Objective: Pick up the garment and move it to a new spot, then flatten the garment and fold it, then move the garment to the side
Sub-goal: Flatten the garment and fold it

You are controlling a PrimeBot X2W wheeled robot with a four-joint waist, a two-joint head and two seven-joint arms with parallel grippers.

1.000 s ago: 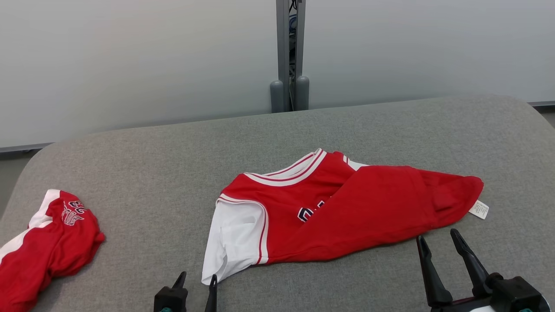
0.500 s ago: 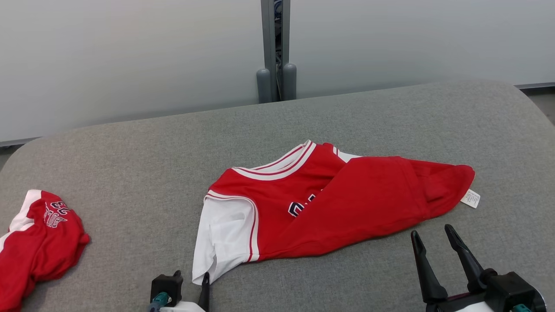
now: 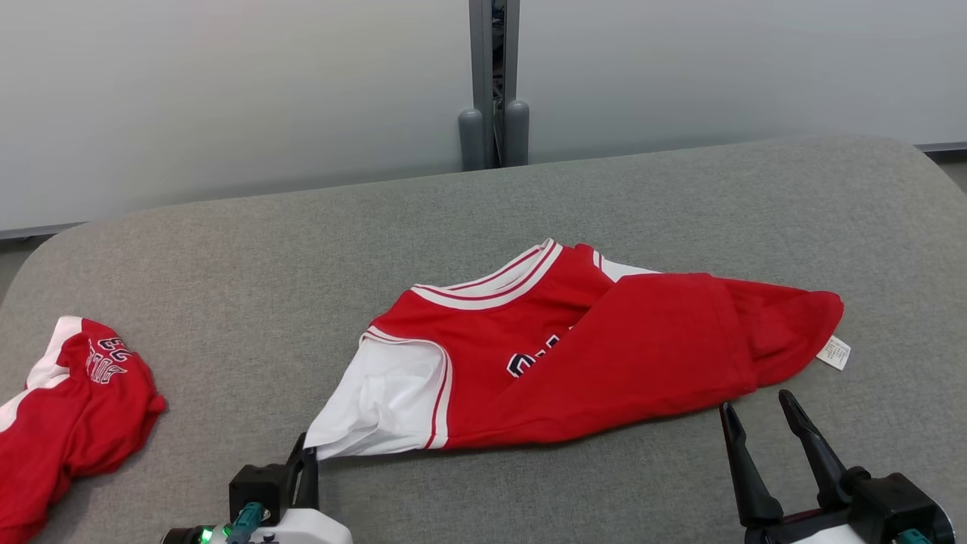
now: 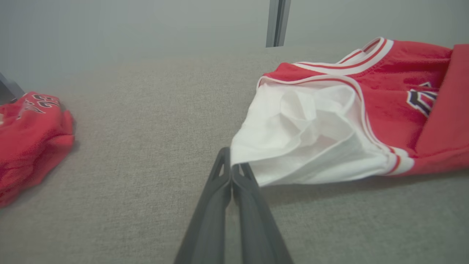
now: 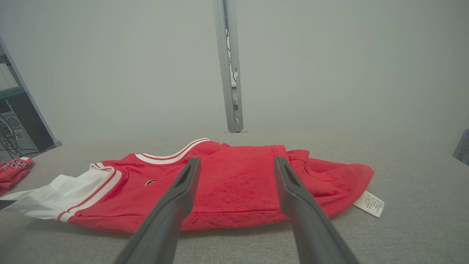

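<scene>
Garment on grey upholstery, pale wall

The left gripper has its two dark fingers pressed together, and their tips pinch the near corner of the white sleeve of the garment. The sleeve is raised a little at that corner and falls in soft folds, with a shadow under it on the grey padded table. Behind the sleeve there is a red and white striped trim, then the red body with part of a dark print, and a red flap folded over it at the right. Well apart, toward the table's left edge, a second red garment lies crumpled. Beyond the far edge stand a pale wall and a grey post
</scene>
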